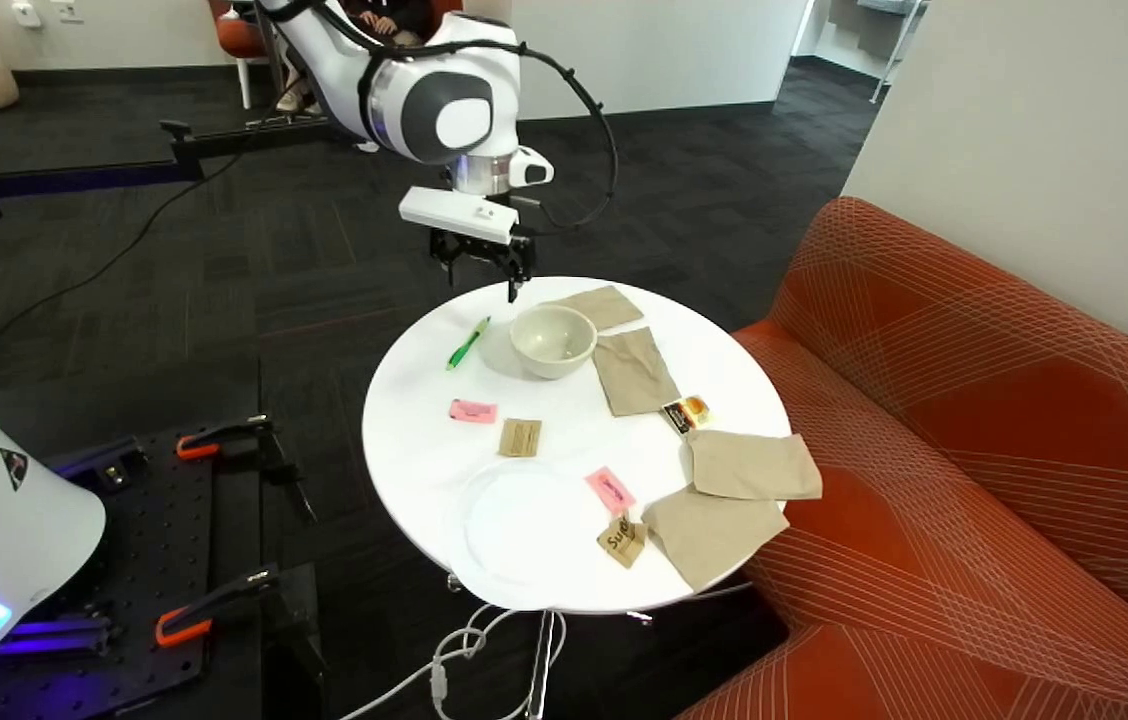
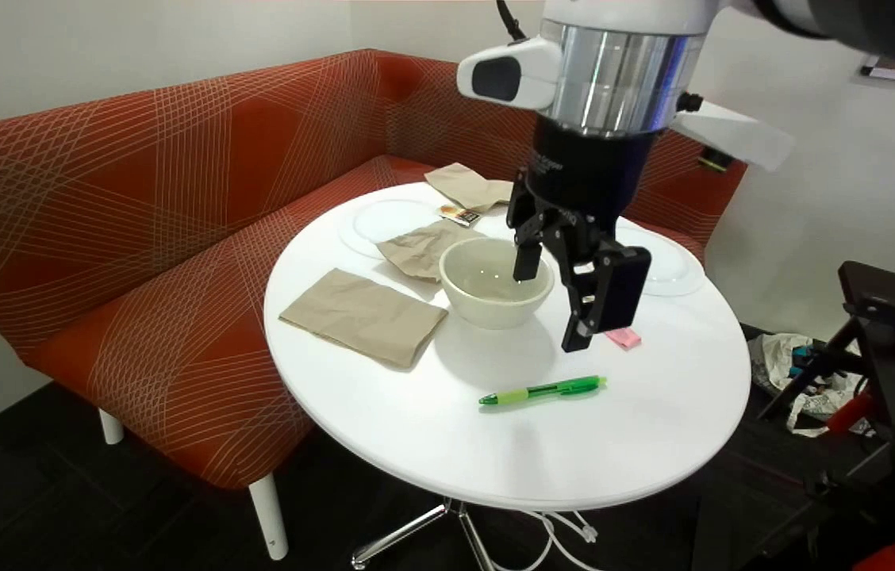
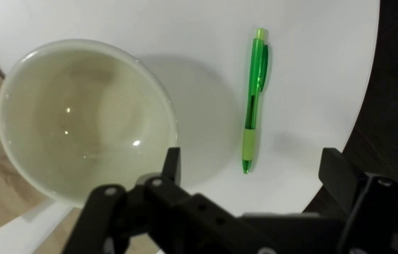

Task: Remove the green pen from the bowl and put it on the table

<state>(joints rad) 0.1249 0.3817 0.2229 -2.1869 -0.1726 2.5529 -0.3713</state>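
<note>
While the white arm (image 1: 454, 100) slants in from eleven o'clock in an exterior view, its lower end points straight down near the eleven o'clock of the round white counter (image 1: 574, 430). That counter's rim is bare from eight to ten there; in the wrist view its edge curves from two to four o'clock, dark floor (image 3: 396, 70) beyond. Hovering above, the end effector (image 3: 252, 155) has its fingers (image 3: 336, 173) spread wide and grips nothing; from the wrist, one fingertip overlaps the rim of the bowl (image 3: 88, 120) near four o'clock, the other the counter's edge. At the bowl's three o'clock, apart from it, the green pen (image 3: 253, 95) lies on the counter, nib toward six, bare surface on either side. In an exterior view, a brown packet (image 1: 622, 541) toward the counter's five o'clock has lettering starting "Su"; print on the pink packets (image 1: 610, 490) and the black-and-orange sachet (image 1: 687, 413) is too small to read.
</note>
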